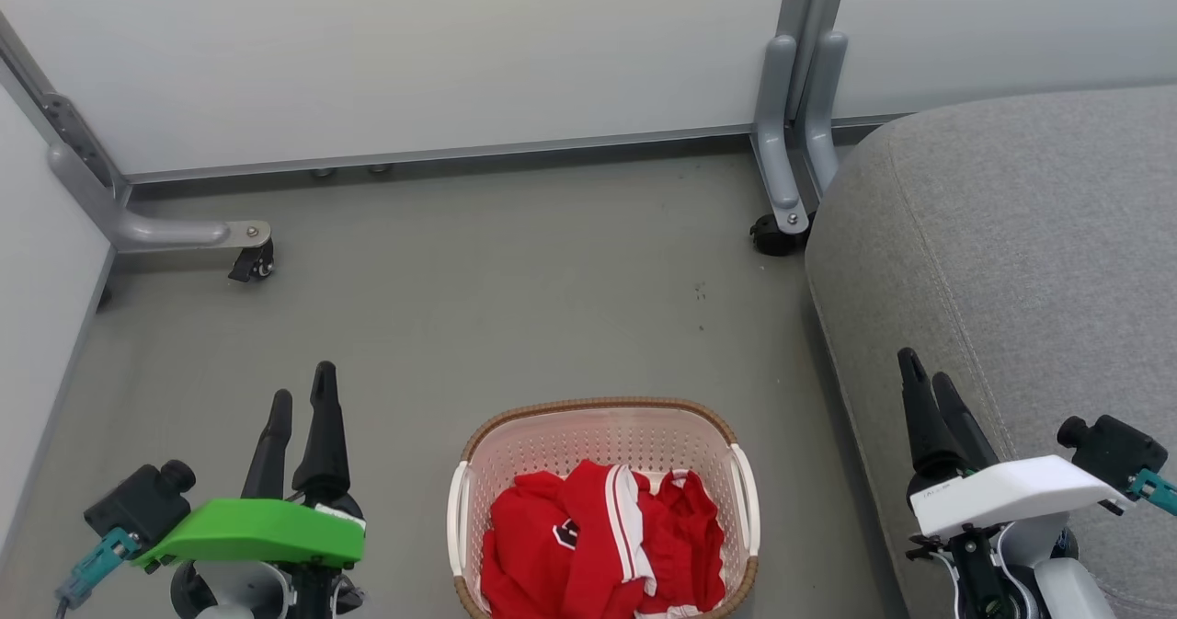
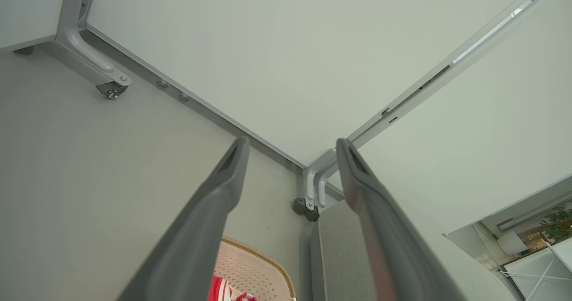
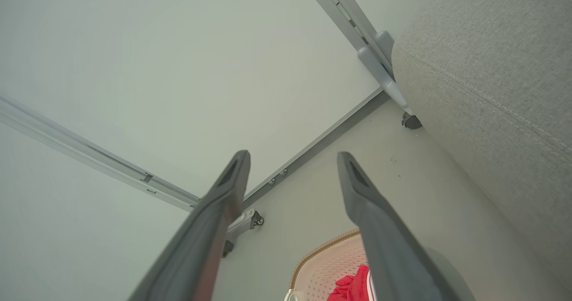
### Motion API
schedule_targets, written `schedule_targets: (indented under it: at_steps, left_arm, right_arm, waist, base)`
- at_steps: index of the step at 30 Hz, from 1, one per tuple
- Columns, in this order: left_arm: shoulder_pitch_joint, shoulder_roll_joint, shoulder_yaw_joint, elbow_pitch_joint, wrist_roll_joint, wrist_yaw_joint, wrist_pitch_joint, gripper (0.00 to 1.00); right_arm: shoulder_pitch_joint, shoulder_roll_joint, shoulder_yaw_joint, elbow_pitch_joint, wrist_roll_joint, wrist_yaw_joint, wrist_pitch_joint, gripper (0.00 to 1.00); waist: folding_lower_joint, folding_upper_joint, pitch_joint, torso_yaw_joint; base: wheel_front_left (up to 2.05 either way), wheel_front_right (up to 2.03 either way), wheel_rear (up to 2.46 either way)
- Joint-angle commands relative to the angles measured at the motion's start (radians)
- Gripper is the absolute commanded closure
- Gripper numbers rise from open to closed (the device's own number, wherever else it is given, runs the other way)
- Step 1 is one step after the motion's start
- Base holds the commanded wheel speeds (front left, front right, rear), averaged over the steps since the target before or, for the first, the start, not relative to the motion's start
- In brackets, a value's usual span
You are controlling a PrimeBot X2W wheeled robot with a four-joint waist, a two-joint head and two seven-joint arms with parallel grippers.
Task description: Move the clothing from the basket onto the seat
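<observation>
- Dark fingers of my left gripper [image 1: 302, 387]: spread apart, nothing between them. It hangs over the grey floor [image 1: 460, 306], left of the basket and apart from it.
- My right gripper [image 1: 924, 371]: jaws parted too, plain in its wrist view, and empty. In the head view it shows against the seat's near flank. Contact: cannot tell.
- Basket [image 1: 552, 444]: stands on the floor between my two arms, close beside the seat, with neither gripper touching it.
- Clothing [image 1: 598, 545]: a red heap with white trim, bunched in the near half of the basket and all within the rim. A black mark shows on one fold, too crumpled to read.
- Seat [image 1: 1011, 233]: grey weave to my right, no red on the part I can see.
- Judgement: nothing is done yet. The whole job is left: reach down, take a garment, carry it right, lay it on the cushion, and repeat.
- Piece count is unclear from the heap, though it looks like more than one.
</observation>
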Motion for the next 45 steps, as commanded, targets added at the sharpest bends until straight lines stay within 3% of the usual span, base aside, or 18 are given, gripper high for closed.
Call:
schedule_targets:
  at_steps: [1,23,45]
  left_arm:
    - [0.000,0.006,-0.007,-0.021,0.043,0.007,-0.012,0.00]
    - [0.018,0.008,-0.046,-0.037,0.279,0.006,-0.077,0.00]
    - [0.037,0.009,-0.073,-0.029,0.440,-0.010,-0.131,0.00]
  right_arm:
    - [0.001,-0.010,0.005,-0.022,-0.040,0.000,-0.013,0.00]
    - [0.016,-0.017,0.041,-0.060,-0.287,0.000,-0.078,0.00]
    - [0.036,-0.030,0.069,-0.095,-0.471,0.001,-0.131,0.00]
  waist:
    - [0.0000,0.0000,0.000,-0.001]
    - [0.0000,0.0000,0.001,-0.003]
    - [0.0000,0.0000,-0.001,-0.001]
  base:
    - [0.00,0.00,0.00]
    - [0.00,0.00,0.00]
    - [0.00,0.00,0.00]
